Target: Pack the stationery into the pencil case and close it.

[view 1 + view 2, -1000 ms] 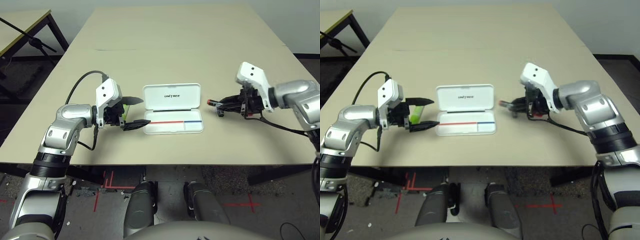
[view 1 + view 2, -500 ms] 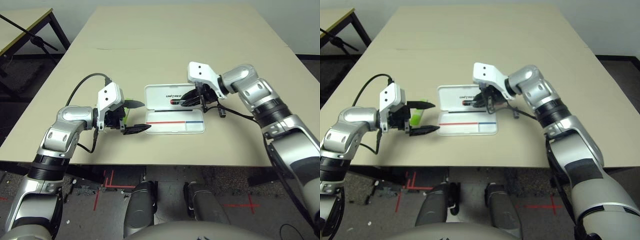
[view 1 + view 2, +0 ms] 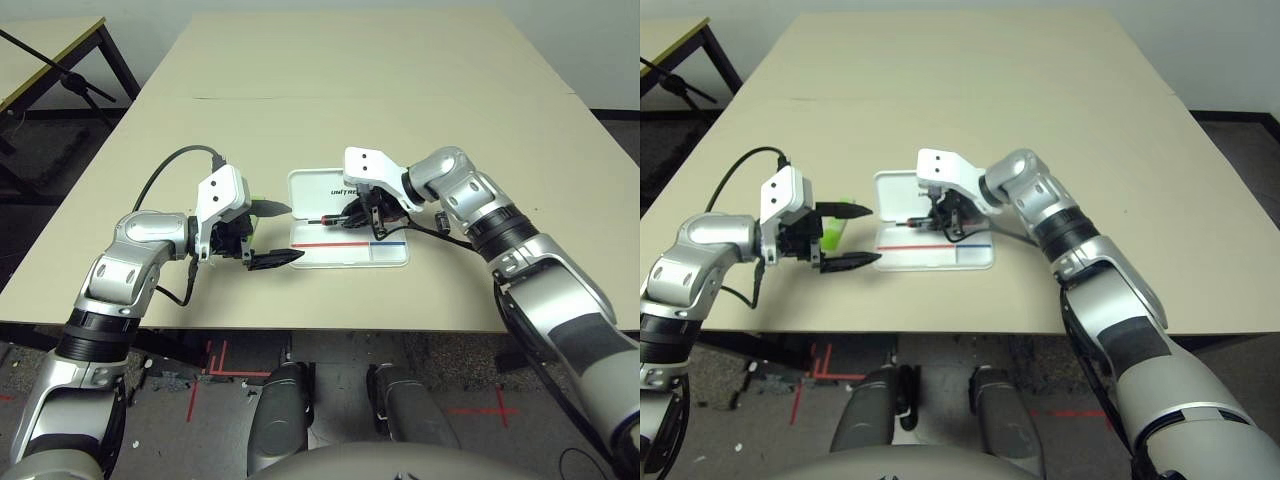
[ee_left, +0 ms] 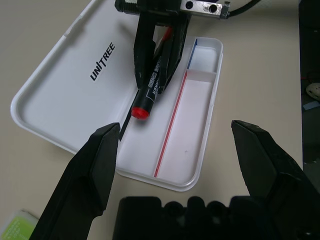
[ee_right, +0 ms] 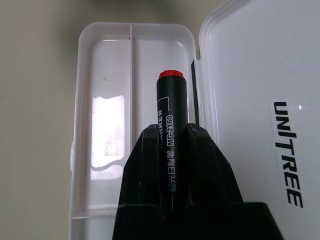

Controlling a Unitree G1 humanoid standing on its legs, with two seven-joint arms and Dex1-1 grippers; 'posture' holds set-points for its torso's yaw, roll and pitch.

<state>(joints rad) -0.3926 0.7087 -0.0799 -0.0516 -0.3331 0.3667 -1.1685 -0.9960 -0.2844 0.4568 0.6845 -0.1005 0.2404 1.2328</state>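
Note:
The white pencil case [image 3: 330, 185] lies open in the middle of the table, lid away from me, tray [image 3: 385, 255] with the red-and-blue stripe nearer me. My right gripper [image 3: 348, 214] is shut on the marker [image 5: 169, 120], a black barrel with a red end. It holds the marker low over the hinge line, lengthwise along the case. My left gripper [image 3: 290, 232] stands open just left of the case, nothing between its fingers [image 4: 97, 160]. The lime-green highlighter [image 3: 833, 235] lies on the table behind the left gripper, partly hidden by it.
The beige table [image 3: 350, 90] stretches far behind the case, and its front edge runs close below the case. A second table [image 3: 45, 50] and a black stand [image 3: 60, 80] sit at the far left, off this table.
My right arm has swung left from the table right of the case, carrying the marker across the lid and down to the hinge line. The left gripper has barely moved.

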